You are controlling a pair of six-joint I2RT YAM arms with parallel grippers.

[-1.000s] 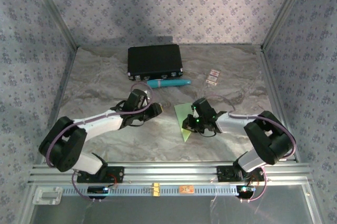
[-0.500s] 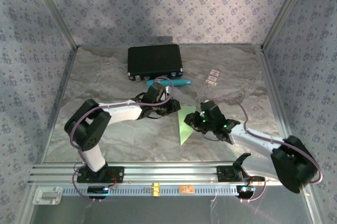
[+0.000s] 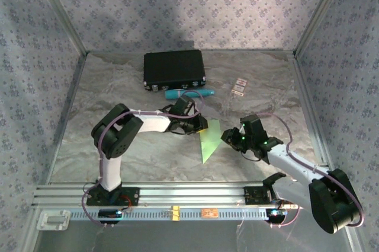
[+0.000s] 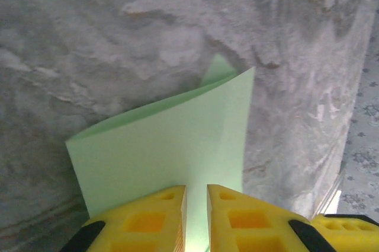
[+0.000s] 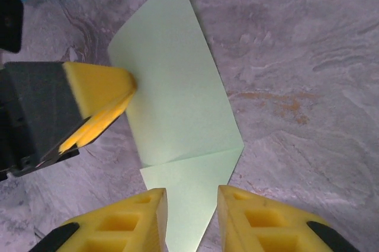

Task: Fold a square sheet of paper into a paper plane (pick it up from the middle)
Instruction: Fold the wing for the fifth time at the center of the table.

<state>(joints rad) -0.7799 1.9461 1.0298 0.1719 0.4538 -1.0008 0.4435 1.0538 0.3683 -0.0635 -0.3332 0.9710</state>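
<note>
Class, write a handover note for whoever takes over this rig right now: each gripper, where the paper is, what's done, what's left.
Left gripper: shut on the paper's edge on its own side, that flap curled up.
Right gripper: part open beside the paper's right corner, not gripping.
Paper: mid-table between the arms, in front of the tube.
Done: first folds; it is a pointed wedge.
Left: probably press this flap flat, then the remaining folds.

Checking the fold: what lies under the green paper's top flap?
Under the top flap of the green paper, a second layer of it sticks out at the far edge. The rest of that layer and the table below are covered.
</note>
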